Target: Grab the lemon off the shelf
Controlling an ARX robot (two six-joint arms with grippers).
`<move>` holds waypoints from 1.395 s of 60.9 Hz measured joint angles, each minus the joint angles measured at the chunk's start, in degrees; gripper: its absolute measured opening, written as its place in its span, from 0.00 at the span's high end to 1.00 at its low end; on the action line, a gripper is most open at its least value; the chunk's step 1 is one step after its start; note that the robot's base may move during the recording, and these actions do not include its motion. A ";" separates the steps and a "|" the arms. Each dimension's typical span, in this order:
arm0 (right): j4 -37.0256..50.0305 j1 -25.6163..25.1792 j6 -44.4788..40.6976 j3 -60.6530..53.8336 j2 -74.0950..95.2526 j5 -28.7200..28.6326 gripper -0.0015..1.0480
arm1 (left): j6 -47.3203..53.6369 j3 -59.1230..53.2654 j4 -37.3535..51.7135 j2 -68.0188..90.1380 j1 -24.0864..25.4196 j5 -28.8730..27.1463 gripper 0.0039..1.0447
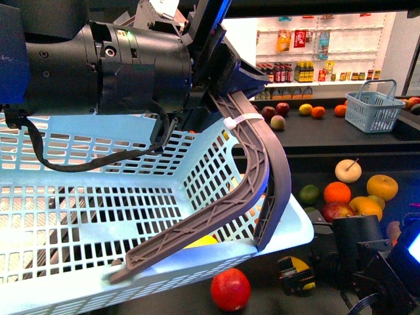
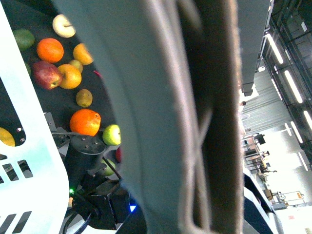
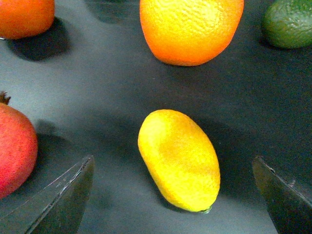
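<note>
The lemon [image 3: 179,160], a smooth yellow oval, lies on the black deck of the shelf [image 3: 97,97]. My right gripper [image 3: 172,158] is open, with one dark finger [image 3: 63,200] on each side of the lemon and a gap between each finger and the fruit. In the front view my left gripper [image 1: 220,79] is shut on the grey basket handle [image 1: 259,164], holding up a large light-blue basket [image 1: 98,197]. That handle [image 2: 195,122] fills the left wrist view. My right arm [image 1: 367,262] shows at the lower right of the front view.
An orange fruit [image 3: 190,29], a green avocado [image 3: 290,22] and a red pomegranate [image 3: 14,151] lie close around the lemon. More fruit [image 1: 336,192] is scattered on the deck. A small blue basket [image 1: 373,108] stands on the upper deck, with white wall shelves of bottles [image 1: 308,69] behind.
</note>
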 joint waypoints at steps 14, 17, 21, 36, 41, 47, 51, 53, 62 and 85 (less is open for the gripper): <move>-2.49 -0.37 -0.17 3.32 3.34 -0.35 0.07 | -0.02 0.00 0.00 0.00 0.00 0.00 0.95; -2.93 -0.35 -0.24 3.69 3.80 -0.39 0.07 | 0.00 0.00 0.00 0.00 0.00 0.02 0.95; -3.21 -0.33 -0.35 4.09 4.26 -0.57 0.07 | 0.00 0.00 0.00 0.00 0.00 0.02 0.95; -4.11 -0.26 -0.90 7.08 6.60 0.26 0.07 | 0.02 0.00 0.00 0.00 0.00 0.00 0.95; -4.46 -0.26 -0.90 7.76 6.97 0.35 0.07 | 0.00 0.00 0.00 0.00 0.00 0.02 0.95; -4.72 -0.24 -0.90 8.57 7.34 0.55 0.07 | 0.00 0.00 0.00 0.00 0.00 0.02 0.95; -5.03 -0.20 -0.90 9.16 7.63 0.74 0.07 | 0.00 0.00 0.00 0.00 0.00 0.00 0.95; -5.42 -0.13 -0.90 9.55 7.74 0.96 0.07 | 0.00 0.00 0.00 0.00 0.00 0.02 0.95; -5.49 0.24 -0.92 10.16 8.11 0.98 0.22 | 0.00 0.00 0.00 0.00 0.00 0.00 0.95; -4.24 0.35 0.70 9.62 7.78 1.57 0.56 | 0.00 0.00 0.00 0.00 0.00 0.02 0.95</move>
